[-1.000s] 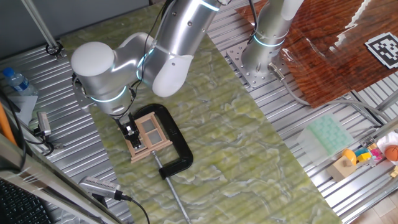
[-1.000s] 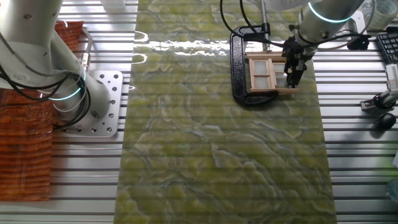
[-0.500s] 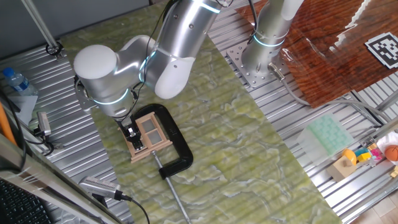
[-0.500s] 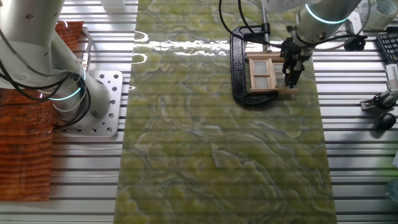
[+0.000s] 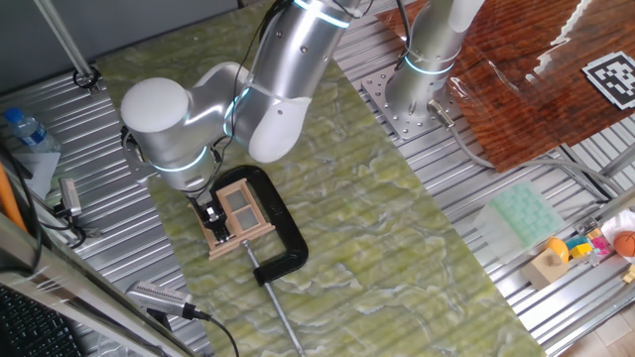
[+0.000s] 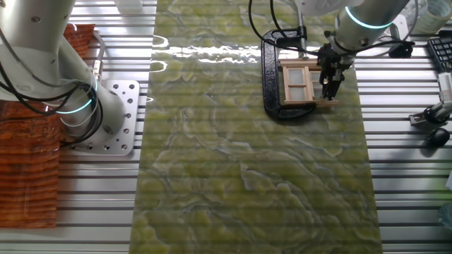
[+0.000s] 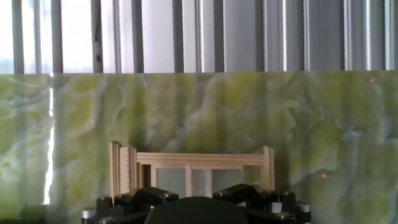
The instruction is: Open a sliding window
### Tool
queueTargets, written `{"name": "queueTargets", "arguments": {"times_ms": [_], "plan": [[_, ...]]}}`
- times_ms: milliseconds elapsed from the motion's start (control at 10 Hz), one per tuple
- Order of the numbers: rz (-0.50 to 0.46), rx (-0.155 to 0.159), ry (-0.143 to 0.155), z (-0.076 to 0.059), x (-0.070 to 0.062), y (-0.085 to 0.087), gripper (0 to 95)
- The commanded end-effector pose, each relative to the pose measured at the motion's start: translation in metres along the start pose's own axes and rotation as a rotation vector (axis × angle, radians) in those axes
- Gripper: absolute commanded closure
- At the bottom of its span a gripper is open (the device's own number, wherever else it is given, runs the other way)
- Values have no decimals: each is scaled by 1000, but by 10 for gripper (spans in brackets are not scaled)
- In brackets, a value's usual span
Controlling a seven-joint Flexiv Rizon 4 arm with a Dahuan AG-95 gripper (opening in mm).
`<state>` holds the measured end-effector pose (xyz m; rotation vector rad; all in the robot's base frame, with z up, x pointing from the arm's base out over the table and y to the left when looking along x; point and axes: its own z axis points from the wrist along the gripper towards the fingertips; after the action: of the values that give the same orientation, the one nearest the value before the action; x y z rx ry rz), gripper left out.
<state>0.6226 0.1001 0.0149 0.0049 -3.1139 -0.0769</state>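
Hand view is showing the sliding window [image 7: 189, 169], a small frame of light tan wood, lying just ahead of the fingers, low in the picture, on the green marbled mat [image 7: 205, 112]. The gripper [image 5: 211, 215] is standing at one edge of the window, touching or nearly touching it; its fingers are spread. A black C-clamp [image 6: 270, 70] is curving around the far side of the frame, so the frame is probably staying fixed while only the sash is sliding. I am judging the wood as light, stiff and a little fragile. The thin bars could crack, so pushing on the sash edge near the fingers seems safer than pinching a bar. Beyond the mat, a ribbed metal table [image 6: 402, 176] is extending to both sides.
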Motion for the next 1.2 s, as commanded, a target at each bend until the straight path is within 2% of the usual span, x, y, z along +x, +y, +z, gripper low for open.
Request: {"name": "queueTargets", "arguments": {"times_ms": [100, 300, 700, 1200], "plan": [[-6, 0, 2, -1, 1, -1, 0], [-16, -5, 4, 1, 0, -1, 0], [-23, -36, 4, 4, 0, -2, 0], [-28, -45, 4, 5, 0, -1, 0]]}}
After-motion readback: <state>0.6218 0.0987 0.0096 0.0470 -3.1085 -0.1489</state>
